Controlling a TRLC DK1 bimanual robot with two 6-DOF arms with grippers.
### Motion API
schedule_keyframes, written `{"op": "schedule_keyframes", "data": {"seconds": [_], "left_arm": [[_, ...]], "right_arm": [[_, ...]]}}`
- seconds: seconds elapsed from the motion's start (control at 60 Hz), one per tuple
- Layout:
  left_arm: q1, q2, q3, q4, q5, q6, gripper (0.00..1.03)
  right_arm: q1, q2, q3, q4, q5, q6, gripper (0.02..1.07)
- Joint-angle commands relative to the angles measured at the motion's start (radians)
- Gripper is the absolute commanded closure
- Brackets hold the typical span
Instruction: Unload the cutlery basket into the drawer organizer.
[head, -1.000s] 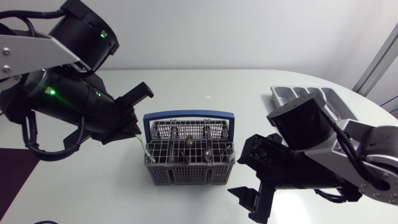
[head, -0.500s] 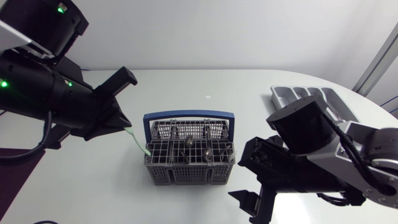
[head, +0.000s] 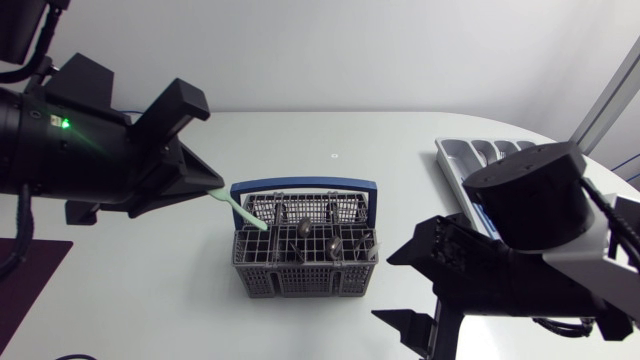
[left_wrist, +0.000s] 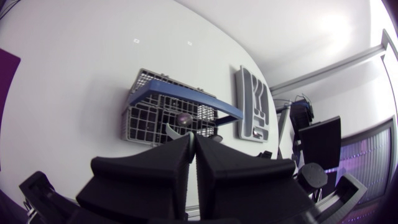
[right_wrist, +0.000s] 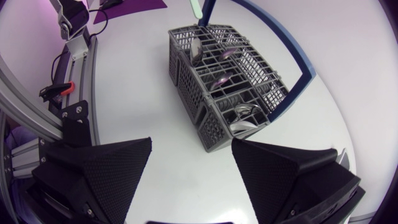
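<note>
White table (head: 400, 140): left gripper (head: 213, 190) clamps a pale green utensil (head: 240, 211) over the cutlery basket (head: 300, 272); right gripper (right_wrist: 191, 152) gapes empty. Next, probably: transfer to the drawer organizer (head: 468, 155).

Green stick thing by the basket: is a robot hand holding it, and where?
Yes. The left hand pinches the pale green utensil by its upper end; the lower end points down at the basket. The right hand holds nothing.

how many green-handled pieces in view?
1: the green-handled piece, clamped in the left gripper, its free end over the cutlery basket's left end. Others could be hidden inside the basket.
</note>
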Motion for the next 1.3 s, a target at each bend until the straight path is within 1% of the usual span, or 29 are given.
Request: {"op": "schedule_keyframes", "data": {"seconds": [0.0, 0.067, 0.2, 0.267, 0.45, 0.483, 0.517, 0.617, 0.7, 0.817, 0.867, 0.967, 1.067, 1.167, 1.283], "left_arm": [[-0.017, -0.004, -0.032, 0.033, 0.039, 0.067, 0.97], [-0.046, -0.004, -0.051, 0.075, 0.045, 0.100, 0.97], [-0.087, -0.001, -0.091, 0.147, 0.084, 0.178, 0.97], [-0.126, -0.001, -0.107, 0.181, 0.096, 0.222, 0.97], [-0.235, 0.011, -0.132, 0.218, 0.105, 0.359, 0.97], [-0.248, 0.011, -0.137, 0.227, 0.119, 0.376, 0.97], [-0.250, 0.014, -0.137, 0.230, 0.162, 0.380, 0.97], [-0.253, 0.028, -0.138, 0.228, 0.261, 0.412, 0.97], [-0.276, 0.042, -0.147, 0.230, 0.289, 0.451, 0.97], [-0.307, 0.056, -0.147, 0.230, 0.295, 0.483, 0.97], [-0.316, 0.065, -0.144, 0.230, 0.295, 0.489, 0.97], [-0.322, 0.077, -0.137, 0.230, 0.297, 0.506, 0.97], [-0.321, 0.083, -0.135, 0.230, 0.314, 0.506, 0.97], [-0.319, 0.083, -0.134, 0.230, 0.324, 0.509, 0.97], [-0.318, 0.083, -0.134, 0.230, 0.332, 0.509, 0.97]], "right_arm": [[0.008, -0.019, 0.031, -0.011, -0.031, 0.006, 0.14], [0.008, -0.024, 0.044, -0.019, -0.062, 0.001, 0.14], [0.008, -0.036, 0.070, -0.019, -0.123, 0.000, 0.14], [0.005, -0.036, 0.084, -0.019, -0.149, 0.000, 0.14], [0.003, -0.024, 0.107, -0.008, -0.224, -0.003, 0.14], [0.005, -0.022, 0.110, -0.007, -0.238, -0.003, 0.14], [0.005, -0.019, 0.113, -0.004, -0.261, -0.005, 0.14], [0.003, -0.004, 0.119, 0.004, -0.289, -0.012, 0.14], [0.003, 0.005, 0.123, 0.010, -0.312, -0.023, 0.14], [0.002, 0.009, 0.123, 0.015, -0.353, -0.031, 0.15], [0.000, 0.007, 0.123, 0.016, -0.376, -0.031, 0.19], [0.000, 0.007, 0.123, 0.019, -0.410, -0.039, 0.31], [0.003, 0.007, 0.118, 0.032, -0.413, -0.042, 0.43], [0.002, 0.012, 0.109, 0.046, -0.418, -0.048, 0.57], [0.002, 0.022, 0.104, 0.049, -0.419, -0.048, 0.59]]}}
